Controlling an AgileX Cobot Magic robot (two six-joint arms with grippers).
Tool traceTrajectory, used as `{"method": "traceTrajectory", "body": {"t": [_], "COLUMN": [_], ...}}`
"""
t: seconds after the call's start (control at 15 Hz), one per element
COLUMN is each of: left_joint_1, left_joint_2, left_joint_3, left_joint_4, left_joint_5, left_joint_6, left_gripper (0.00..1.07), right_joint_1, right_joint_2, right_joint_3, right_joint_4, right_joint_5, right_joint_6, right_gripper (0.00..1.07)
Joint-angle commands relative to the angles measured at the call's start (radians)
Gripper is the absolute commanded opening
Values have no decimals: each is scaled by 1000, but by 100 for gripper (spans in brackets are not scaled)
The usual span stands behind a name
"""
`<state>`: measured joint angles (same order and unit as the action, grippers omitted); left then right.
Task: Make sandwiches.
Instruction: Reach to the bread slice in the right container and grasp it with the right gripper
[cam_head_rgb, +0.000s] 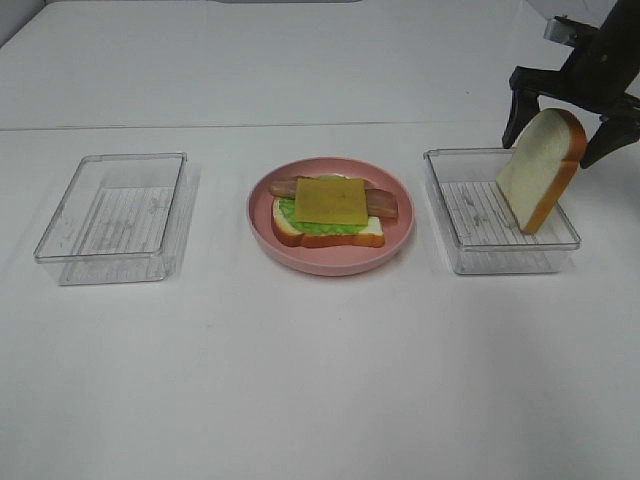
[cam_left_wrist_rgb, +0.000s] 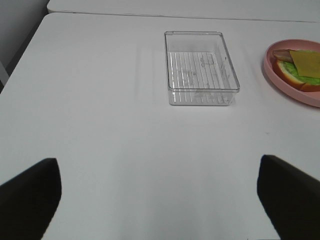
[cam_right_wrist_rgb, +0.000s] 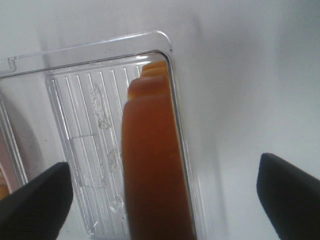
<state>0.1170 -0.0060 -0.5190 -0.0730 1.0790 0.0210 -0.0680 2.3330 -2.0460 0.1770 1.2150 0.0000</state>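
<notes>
An open-faced sandwich (cam_head_rgb: 330, 205) lies on a pink plate (cam_head_rgb: 330, 265) at the table's middle: a bread slice, green lettuce, bacon strips and yellow cheese on top. A second bread slice (cam_head_rgb: 535, 175) stands tilted on its edge inside the clear right tray (cam_head_rgb: 500, 258). My right gripper (cam_head_rgb: 550, 150) straddles it, open, its fingers well clear of the crust on both sides, as the right wrist view confirms around the bread slice (cam_right_wrist_rgb: 152, 170). My left gripper (cam_left_wrist_rgb: 157, 167) is open over bare table, with nothing between its fingers.
An empty clear tray (cam_head_rgb: 110, 258) sits left of the plate and shows in the left wrist view as the tray (cam_left_wrist_rgb: 200, 97), with the plate (cam_left_wrist_rgb: 295, 95) beside it. A seam between white tabletops runs behind the trays.
</notes>
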Motion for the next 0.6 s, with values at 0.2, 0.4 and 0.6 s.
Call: {"method": "traceTrajectory", "body": {"t": [0.2, 0.4, 0.6], "left_joint_1": [3, 3, 3], "left_joint_2": [-19, -19, -19], "left_joint_3": [2, 2, 2], "left_joint_4": [-12, -12, -12], "left_joint_5": [-9, -9, -9], "left_joint_6": [-4, -4, -4], "left_gripper": [100, 100, 100], "right_joint_1": [-1, -1, -1], "right_joint_2": [7, 0, -9], "right_joint_3": [6, 6, 6], "right_joint_4": [-7, -92, -113], "right_joint_5": [118, 118, 118], "right_joint_6": [-8, -7, 0], "right_gripper": [66, 11, 0]}}
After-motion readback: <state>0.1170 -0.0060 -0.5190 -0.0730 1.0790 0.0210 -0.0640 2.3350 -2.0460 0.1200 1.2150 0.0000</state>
